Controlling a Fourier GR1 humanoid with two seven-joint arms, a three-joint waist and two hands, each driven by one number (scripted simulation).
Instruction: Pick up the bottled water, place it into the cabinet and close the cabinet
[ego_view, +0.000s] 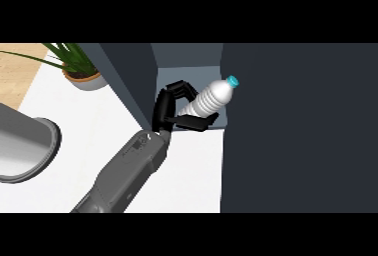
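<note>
White ribbed plastic marks the bottled water (210, 100), tilted with its blue cap up and away from the robot, held at the open mouth of the dark cabinet (295, 130); the fingers (171, 100) of one hand (181, 112) are clamped round its lower body; which arm this is cannot be told; beside the cabinet, on the white table (188, 170), stand a potted plant (77, 67) and a grey pot (22, 147).

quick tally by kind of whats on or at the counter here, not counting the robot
bottled water: 1, held tilted in the hand at the cabinet opening
potted plant: 1
grey metal pot: 1
cabinet: 1
Total: 4
</note>
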